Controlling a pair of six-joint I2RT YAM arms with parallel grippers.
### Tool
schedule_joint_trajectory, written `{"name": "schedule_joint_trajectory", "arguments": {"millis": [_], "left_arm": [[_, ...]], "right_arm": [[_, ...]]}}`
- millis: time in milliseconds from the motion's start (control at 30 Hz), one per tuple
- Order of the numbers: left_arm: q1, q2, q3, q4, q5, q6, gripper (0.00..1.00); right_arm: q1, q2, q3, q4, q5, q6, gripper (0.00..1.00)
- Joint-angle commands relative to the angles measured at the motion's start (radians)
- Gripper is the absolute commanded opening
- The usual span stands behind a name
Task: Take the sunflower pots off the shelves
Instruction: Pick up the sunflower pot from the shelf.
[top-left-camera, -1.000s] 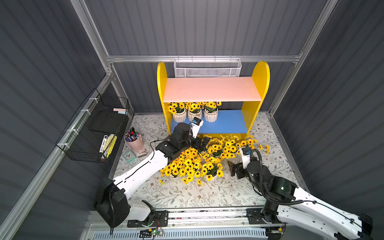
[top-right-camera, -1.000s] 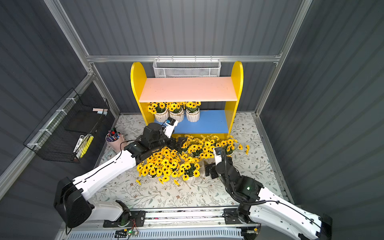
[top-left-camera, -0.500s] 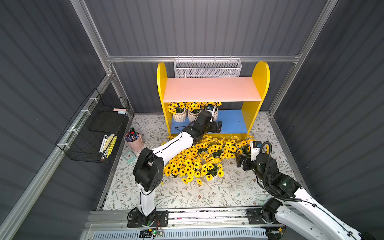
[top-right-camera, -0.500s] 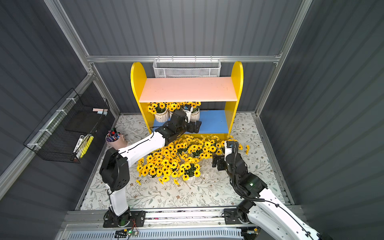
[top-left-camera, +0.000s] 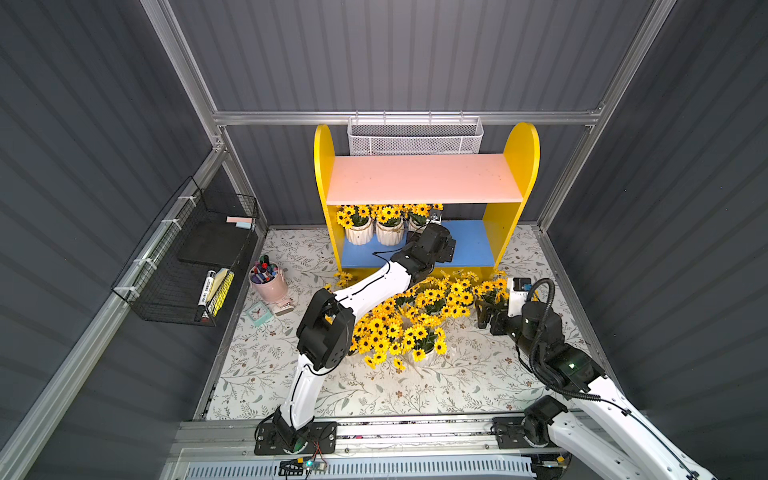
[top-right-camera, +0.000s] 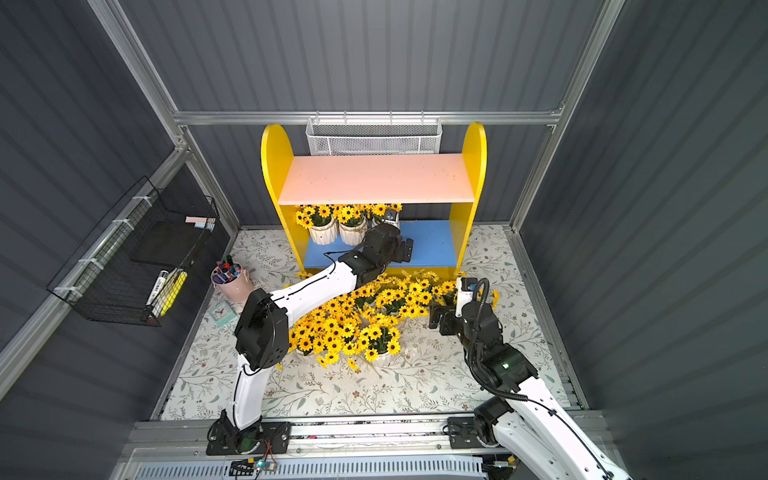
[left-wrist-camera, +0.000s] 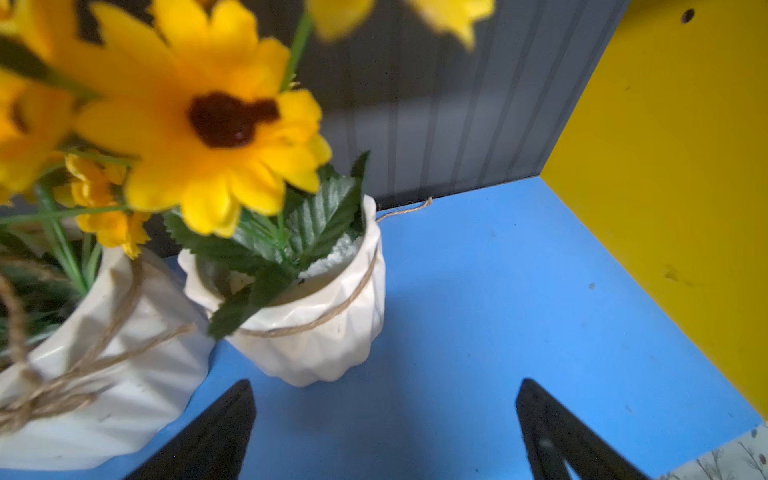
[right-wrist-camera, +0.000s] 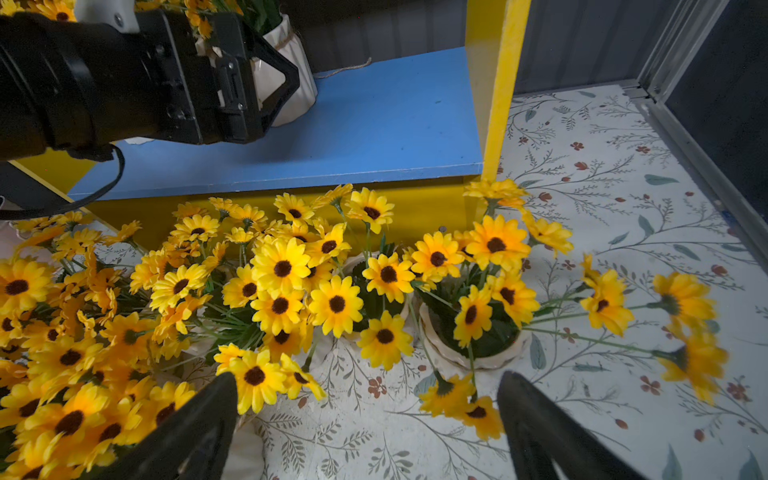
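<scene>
1. Three sunflower pots (top-left-camera: 390, 235) are left on the shelves (top-left-camera: 524, 166), all bunched at one end of the blue lower board (left-wrist-camera: 519, 291). The pink upper board (top-left-camera: 419, 178) is seen bare. The rest are parked on the floral mat (top-left-camera: 457, 382) out front.
2. The left gripper (left-wrist-camera: 386, 388) is held low over the blue lower board, jaws spread wide, nothing between them.
3. Key bit: the end pot (left-wrist-camera: 316, 332) is stood upright just ahead of the fingertips, but it isn't centred. It's offset toward the finger on the side of the neighbour pot (left-wrist-camera: 104, 365). So a sideways nudge toward the row is probably needed before any push forward, or that finger gets driven into the pot wall.
4. The neighbour pot is packed right beside the end pot, and whether they touch can't be told. Not much room for the inner finger is to be expected.
5. The right gripper (right-wrist-camera: 368, 380) is also spread and empty, hung over the mat well apart from the shelf row. The left arm is clearly nearer.
</scene>
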Motion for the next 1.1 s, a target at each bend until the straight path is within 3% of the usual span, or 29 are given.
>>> {"name": "schedule_joint_trajectory", "arguments": {"millis": [0,233,533,1067], "left_arm": [[0.007,0.035,0.051,-0.011,-0.076,0.027,0.99],[0.007,0.077,0.091,-0.02,-0.128,0.043,1.0],[0.034,0.115,0.121,0.07,-0.056,0.115,1.0],[0.063,0.195,0.187,0.098,-0.06,0.151,0.99]], "right_arm": [[-0.013,-0.01,-0.014,0.021,-0.037,-0.002,0.99],[-0.028,-0.017,-0.025,0.026,-0.054,-0.001,0.99],[-0.035,-0.013,-0.036,0.04,-0.07,0.007,0.99],[-0.044,-0.01,-0.049,0.064,-0.098,0.002,0.99]]}}
